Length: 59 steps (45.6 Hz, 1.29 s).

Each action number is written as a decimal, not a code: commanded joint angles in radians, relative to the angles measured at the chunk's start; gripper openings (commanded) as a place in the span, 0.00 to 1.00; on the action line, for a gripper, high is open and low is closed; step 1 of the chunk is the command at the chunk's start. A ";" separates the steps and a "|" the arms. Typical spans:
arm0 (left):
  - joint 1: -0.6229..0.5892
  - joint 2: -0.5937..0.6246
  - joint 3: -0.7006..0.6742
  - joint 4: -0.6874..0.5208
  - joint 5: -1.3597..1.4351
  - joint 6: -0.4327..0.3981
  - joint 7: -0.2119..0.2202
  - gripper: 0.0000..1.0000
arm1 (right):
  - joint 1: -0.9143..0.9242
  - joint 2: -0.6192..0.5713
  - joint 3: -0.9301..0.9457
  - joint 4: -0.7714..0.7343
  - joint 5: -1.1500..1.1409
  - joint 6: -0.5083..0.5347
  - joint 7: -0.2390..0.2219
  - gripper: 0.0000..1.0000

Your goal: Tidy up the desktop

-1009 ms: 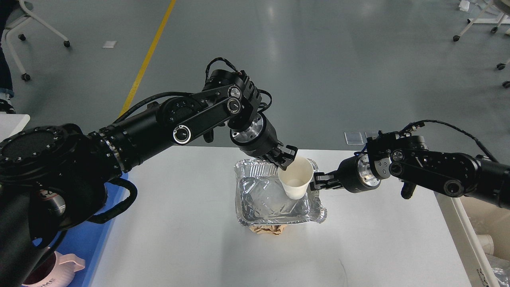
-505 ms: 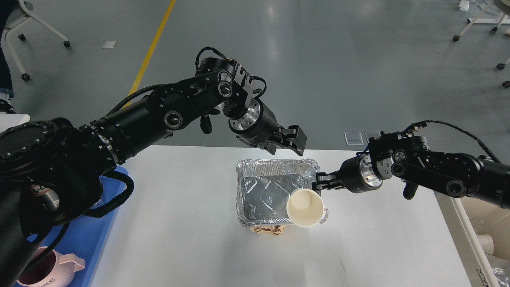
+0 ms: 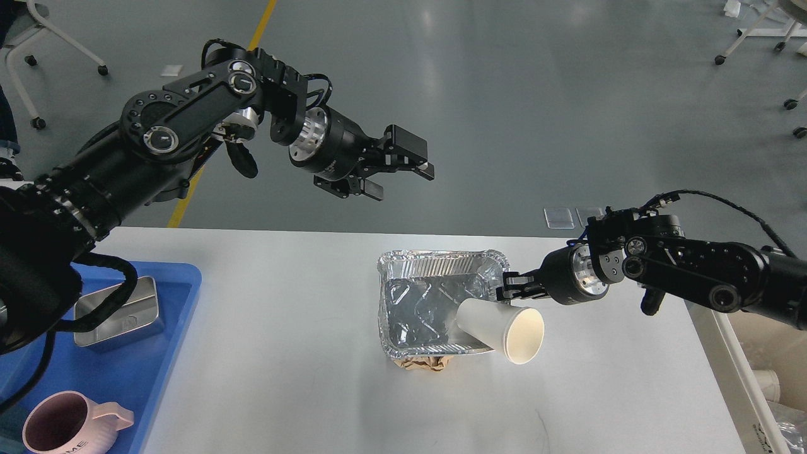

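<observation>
Now the desktop [image 3: 284,378] fills the near half of the view, a wide white slab with the clutter gathered at its middle. A foil tray [image 3: 441,265] sits there, and a paper cup [image 3: 501,325] lies tipped on its side across the tray's near right corner, base inside the tray and open mouth pointing right and toward me, hanging over the rim. A crumpled brown paper wad [image 3: 427,363] peeks out from under the tray's near edge. The left gripper [image 3: 397,167] hangs high over the floor beyond the desktop's far edge, well apart from everything, its jaws spread wide and holding nothing. The right gripper [image 3: 509,287] reaches in from the right and sits at the tray's right rim, just beside the cup; it is small and dark there, so I cannot tell whether its fingers pinch the foil or merely touch it. At the near left, a blue bin [image 3: 183,302] holds a metal box [image 3: 120,312] and a pink mug [image 3: 63,425]. I judge the step in hand to be gathering the throwaway items, with the cup dropped into the tray but not seated. The next move likely shifts the tray off the wad with the cup still hanging over the rim, though a tilt could roll it out. The wad beneath also needs collecting.
</observation>
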 commanded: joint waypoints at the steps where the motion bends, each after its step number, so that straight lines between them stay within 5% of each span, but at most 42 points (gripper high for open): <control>1: 0.054 0.100 -0.093 -0.005 -0.002 0.000 -0.002 0.98 | 0.003 0.000 0.000 0.000 0.000 0.000 -0.001 0.00; 12: 0.320 0.336 -0.403 -0.115 0.003 0.000 -0.023 0.98 | 0.003 -0.018 0.000 0.000 0.012 0.000 -0.001 0.00; 23: 0.762 0.591 -0.683 -0.336 0.011 0.007 -0.229 0.98 | 0.005 -0.047 0.009 0.002 0.014 -0.003 -0.001 0.00; 45: 1.480 0.787 -1.458 -0.413 0.038 -0.020 -0.231 0.98 | 0.025 -0.077 0.021 0.006 0.037 -0.008 -0.001 0.00; 51: 1.526 0.793 -1.588 -0.419 0.075 -0.020 -0.229 0.98 | 0.035 -0.077 0.023 0.005 0.037 -0.008 -0.001 0.00; 59: 1.540 0.842 -1.601 -0.419 0.092 -0.020 -0.205 0.98 | 0.040 -0.090 0.023 0.006 0.037 -0.008 -0.001 0.00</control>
